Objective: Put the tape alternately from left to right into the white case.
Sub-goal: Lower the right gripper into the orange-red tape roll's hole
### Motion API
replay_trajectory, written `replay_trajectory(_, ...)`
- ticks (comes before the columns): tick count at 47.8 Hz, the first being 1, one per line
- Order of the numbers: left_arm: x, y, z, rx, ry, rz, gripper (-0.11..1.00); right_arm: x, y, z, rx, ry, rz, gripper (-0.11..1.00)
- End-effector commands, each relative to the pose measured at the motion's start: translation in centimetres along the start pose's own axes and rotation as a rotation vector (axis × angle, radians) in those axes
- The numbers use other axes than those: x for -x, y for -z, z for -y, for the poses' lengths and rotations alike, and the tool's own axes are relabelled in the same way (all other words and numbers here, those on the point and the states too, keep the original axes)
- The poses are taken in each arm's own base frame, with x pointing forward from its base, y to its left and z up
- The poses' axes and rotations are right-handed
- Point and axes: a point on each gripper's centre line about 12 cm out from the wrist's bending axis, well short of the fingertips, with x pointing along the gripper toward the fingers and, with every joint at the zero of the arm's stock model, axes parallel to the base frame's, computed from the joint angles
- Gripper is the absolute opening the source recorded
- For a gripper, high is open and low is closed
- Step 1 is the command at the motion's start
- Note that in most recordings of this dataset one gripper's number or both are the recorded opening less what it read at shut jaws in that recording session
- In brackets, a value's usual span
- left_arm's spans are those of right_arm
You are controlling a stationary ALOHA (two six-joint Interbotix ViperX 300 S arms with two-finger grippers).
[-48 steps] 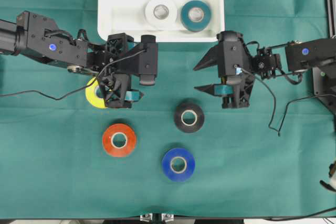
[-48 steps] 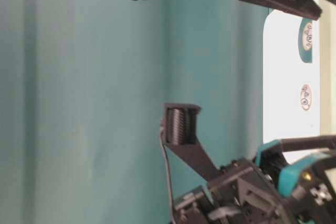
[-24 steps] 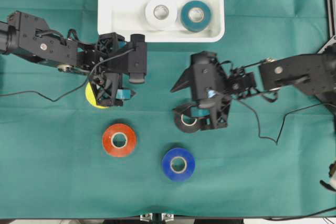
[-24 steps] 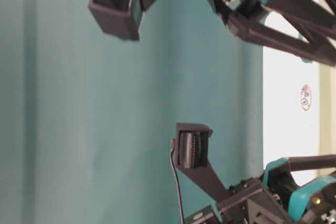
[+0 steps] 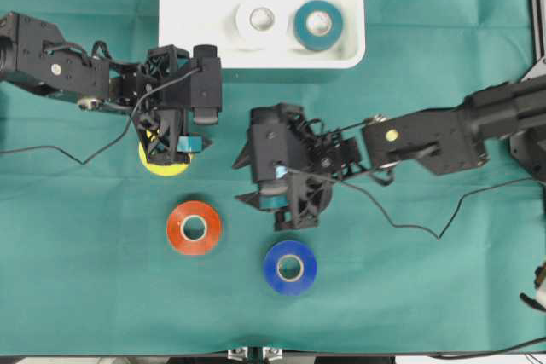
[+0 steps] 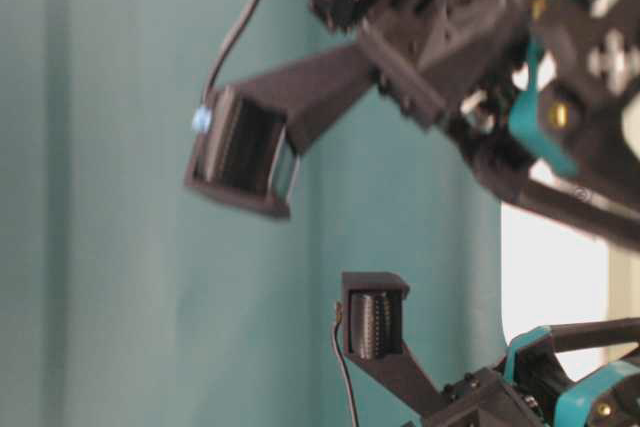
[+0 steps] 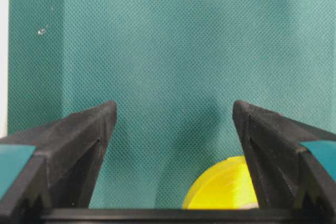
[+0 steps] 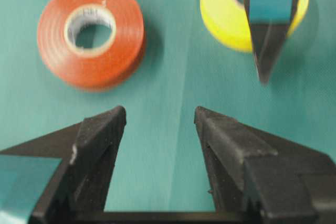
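The white case [image 5: 196,6] lies at the top centre and holds a white roll [image 5: 262,19] and a teal roll [image 5: 318,25]. On the cloth, a yellow roll [image 5: 160,164] shows partly under my left gripper [image 5: 189,121]. In the left wrist view that gripper [image 7: 173,111] is open, with the yellow roll [image 7: 226,184] low beside its right finger. My right gripper [image 5: 241,181] reaches across the middle and is open on bare cloth [image 8: 160,114]. An orange-red roll [image 5: 194,228] and a blue roll [image 5: 290,267] lie free. The black roll is hidden under the right arm.
Green cloth covers the table. In the right wrist view, the orange-red roll [image 8: 92,32] and the yellow roll [image 8: 226,19] lie ahead, with a left finger [image 8: 268,30] over the yellow one. Loose cables trail at both sides.
My right gripper has swept left across the middle and now covers the black roll. My left gripper has shifted a little left over the yellow roll. Both have stayed open.
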Motion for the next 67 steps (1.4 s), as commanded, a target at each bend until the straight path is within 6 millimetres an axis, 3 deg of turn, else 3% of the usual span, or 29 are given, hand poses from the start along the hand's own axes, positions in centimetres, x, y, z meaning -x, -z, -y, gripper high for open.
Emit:
replay_trajectory(1, 0.8, -1.2, -0.1, 0.004, -0.002, 0.054, 0.81, -0.2, -1.9, -0.7, -0.003, -0.016, 0.046, 0.66)
replay_trajectory(33, 0.9, -1.3, -0.6, 0.010, -0.011, 0.066, 0.81, -5.1, -3.1, -3.0, -0.018, -0.010, -0.023, 0.66)
replay_trajectory(67, 1.1, -1.0, -0.6, 0.012, -0.011, 0.061, 0.81, -8.1, -2.8, -2.7, -0.031, 0.027, -0.089, 0.67)
